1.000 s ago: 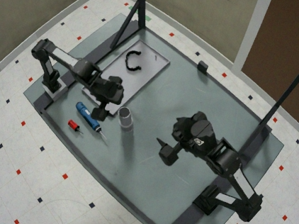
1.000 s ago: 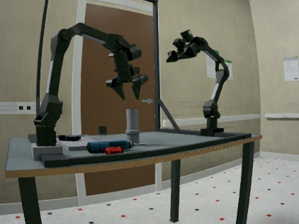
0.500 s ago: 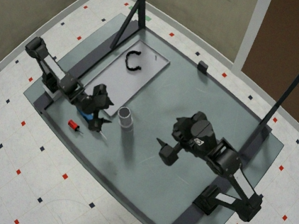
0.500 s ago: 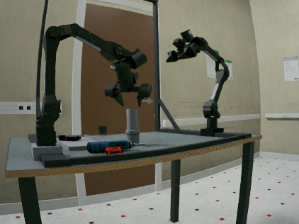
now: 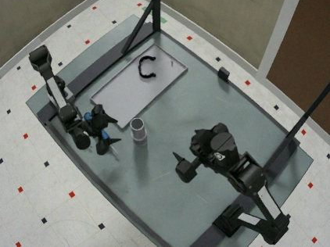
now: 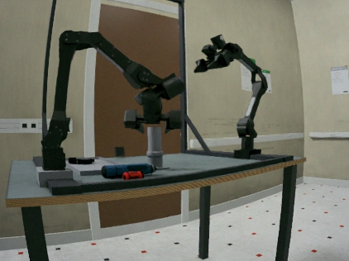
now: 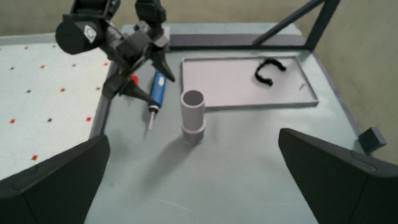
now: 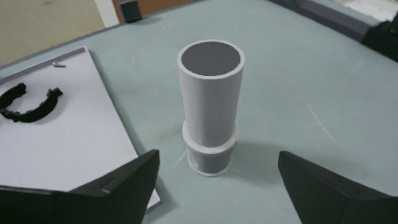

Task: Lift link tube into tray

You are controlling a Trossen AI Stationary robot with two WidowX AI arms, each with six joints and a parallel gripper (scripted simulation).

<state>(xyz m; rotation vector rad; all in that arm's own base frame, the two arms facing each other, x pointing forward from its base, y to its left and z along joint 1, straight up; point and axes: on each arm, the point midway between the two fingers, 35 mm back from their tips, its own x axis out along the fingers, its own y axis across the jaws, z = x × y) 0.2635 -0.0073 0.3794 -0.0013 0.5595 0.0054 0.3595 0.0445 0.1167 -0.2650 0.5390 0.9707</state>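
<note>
The grey link tube (image 5: pixel 138 127) stands upright, plugged into the short grey joint module (image 5: pixel 141 141), on the table just off the tray's near corner. Both show in the right wrist view, tube (image 8: pixel 212 95) above module (image 8: pixel 210 152). My right gripper (image 5: pixel 113 131) is open and empty, beside the tube and apart from it, facing it at a downward slant. My left gripper (image 5: pixel 181 166) is open and empty, held high on the other side, well away from the tube (image 7: pixel 192 109). The flat grey tray (image 5: pixel 138 82) lies behind the tube.
A black curved piece lies in the tray's far part. A blue screwdriver (image 6: pixel 126 169) and a small red tool (image 6: pixel 132 174) lie near the right arm's base. A small black box (image 5: pixel 224 73) sits at the table's far edge. Frame posts stand at two corners.
</note>
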